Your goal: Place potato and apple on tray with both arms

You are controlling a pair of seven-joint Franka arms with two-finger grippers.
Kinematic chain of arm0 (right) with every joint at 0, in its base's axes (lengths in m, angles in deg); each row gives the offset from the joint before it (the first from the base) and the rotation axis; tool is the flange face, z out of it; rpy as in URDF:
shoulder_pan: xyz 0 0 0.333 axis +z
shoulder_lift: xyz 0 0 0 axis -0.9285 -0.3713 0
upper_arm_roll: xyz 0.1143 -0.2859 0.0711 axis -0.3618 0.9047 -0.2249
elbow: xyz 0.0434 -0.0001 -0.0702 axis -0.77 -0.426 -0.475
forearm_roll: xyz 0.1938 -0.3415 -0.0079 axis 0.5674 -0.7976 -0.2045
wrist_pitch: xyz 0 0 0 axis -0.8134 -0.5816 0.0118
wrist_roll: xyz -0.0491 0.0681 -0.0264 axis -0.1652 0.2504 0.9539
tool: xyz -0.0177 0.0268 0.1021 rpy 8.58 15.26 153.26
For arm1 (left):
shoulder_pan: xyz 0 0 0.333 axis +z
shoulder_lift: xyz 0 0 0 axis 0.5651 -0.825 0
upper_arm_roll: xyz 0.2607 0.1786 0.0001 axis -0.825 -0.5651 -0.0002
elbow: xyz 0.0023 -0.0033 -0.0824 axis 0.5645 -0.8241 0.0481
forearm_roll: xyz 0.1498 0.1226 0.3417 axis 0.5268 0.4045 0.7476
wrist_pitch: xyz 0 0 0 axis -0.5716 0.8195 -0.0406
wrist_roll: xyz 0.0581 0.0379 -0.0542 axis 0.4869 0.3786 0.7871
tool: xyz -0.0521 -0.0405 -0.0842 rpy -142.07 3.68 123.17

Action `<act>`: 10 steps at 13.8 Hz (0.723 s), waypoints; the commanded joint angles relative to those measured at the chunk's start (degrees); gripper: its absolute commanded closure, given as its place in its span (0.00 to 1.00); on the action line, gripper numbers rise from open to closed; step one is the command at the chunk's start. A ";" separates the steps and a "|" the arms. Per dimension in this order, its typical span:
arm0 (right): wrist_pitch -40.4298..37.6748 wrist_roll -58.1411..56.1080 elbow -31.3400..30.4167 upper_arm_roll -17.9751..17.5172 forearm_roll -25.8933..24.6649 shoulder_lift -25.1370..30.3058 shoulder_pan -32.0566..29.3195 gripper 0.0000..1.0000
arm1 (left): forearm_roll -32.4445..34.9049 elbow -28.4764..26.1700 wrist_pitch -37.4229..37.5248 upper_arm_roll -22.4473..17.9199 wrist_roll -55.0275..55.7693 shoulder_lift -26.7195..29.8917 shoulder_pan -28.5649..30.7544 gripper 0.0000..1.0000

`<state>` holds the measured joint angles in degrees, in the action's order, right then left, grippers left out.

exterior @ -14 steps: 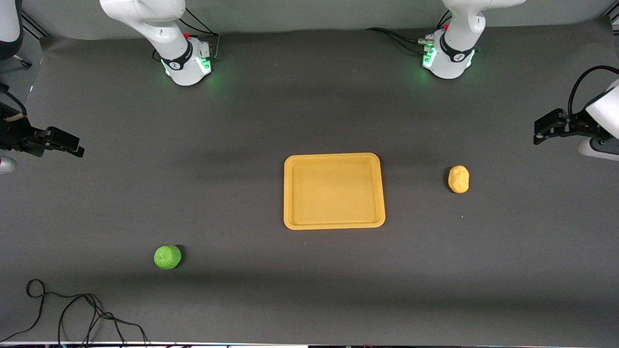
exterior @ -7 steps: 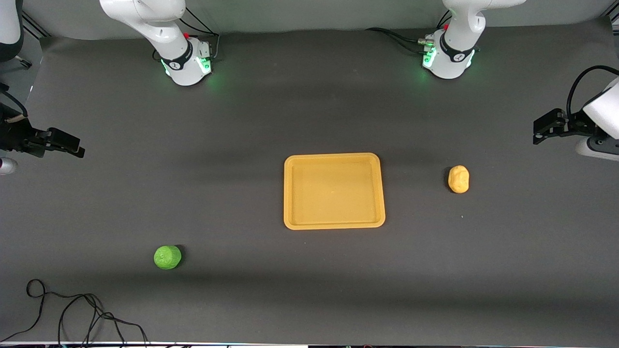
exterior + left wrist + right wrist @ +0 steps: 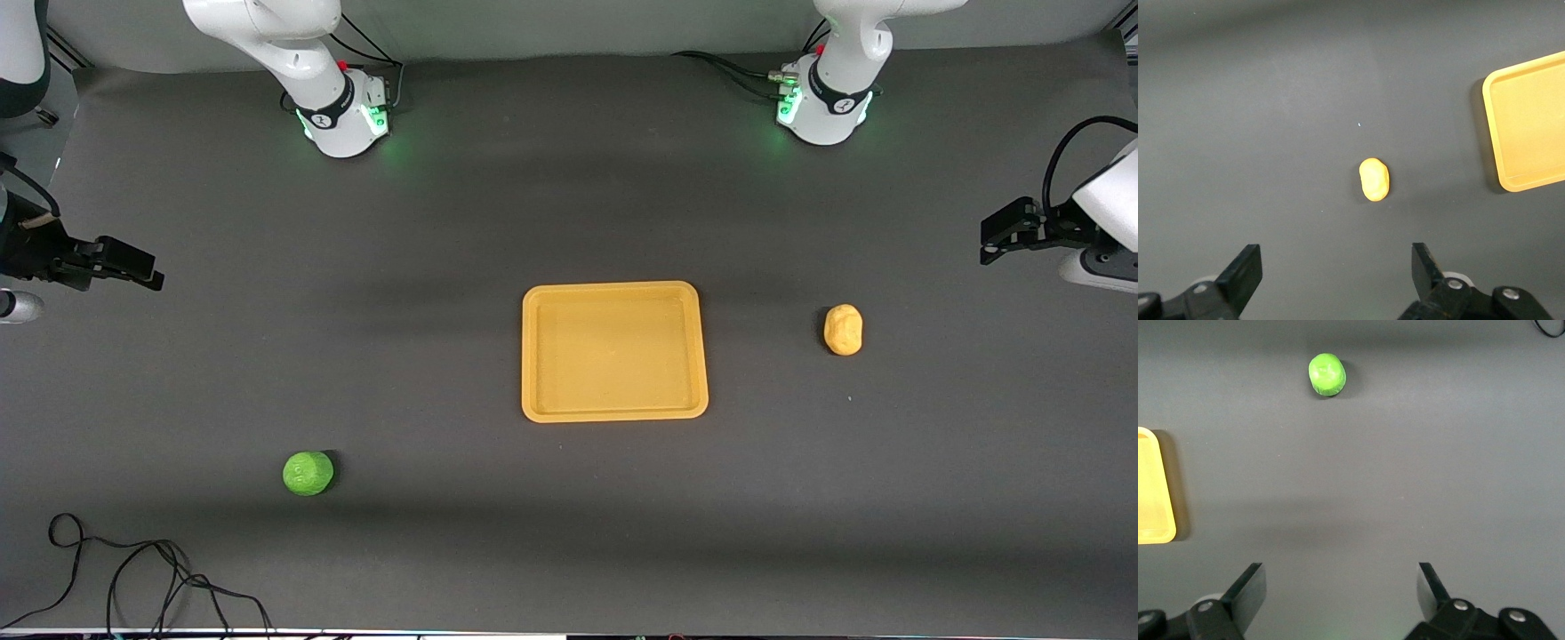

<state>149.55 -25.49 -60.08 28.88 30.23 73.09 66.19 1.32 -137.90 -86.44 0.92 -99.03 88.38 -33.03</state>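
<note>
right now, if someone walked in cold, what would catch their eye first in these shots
The yellow-orange tray sits mid-table with nothing on it. The bright green apple lies nearer the front camera toward the right arm's end; the potato lies beside the tray toward the left arm's end. Both open grippers, left and right, hover over the table ends.

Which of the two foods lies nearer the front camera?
The apple: the round green one toward the right arm's end lies lower in the front view than the yellow-tan potato, which sits beside the tray.
</note>
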 commanded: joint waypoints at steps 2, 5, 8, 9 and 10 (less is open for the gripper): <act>1.28 1.07 -3.51 0.39 1.24 1.01 2.10 0.00 | 0.93 1.21 1.30 -0.08 1.20 -0.41 -0.94 0.00; 5.49 0.99 -5.28 0.39 2.30 0.58 2.97 0.00 | 0.76 1.30 1.30 -0.08 3.39 -0.33 -1.02 0.00; 7.79 0.99 -2.57 0.39 2.21 -2.75 3.24 0.00 | 0.58 0.86 1.56 0.71 3.48 -0.33 -0.94 0.00; 7.71 0.90 0.06 0.39 2.21 -4.68 3.15 0.00 | 0.67 0.68 1.56 1.15 3.48 -0.41 -1.02 0.00; 7.79 0.55 3.30 0.39 2.12 -6.79 3.07 0.00 | 0.76 0.68 1.56 1.24 3.40 -0.41 -0.94 0.00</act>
<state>157.65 -25.41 -63.42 28.82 31.36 70.81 69.06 1.32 -137.92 -86.00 1.83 -96.88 88.31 -33.32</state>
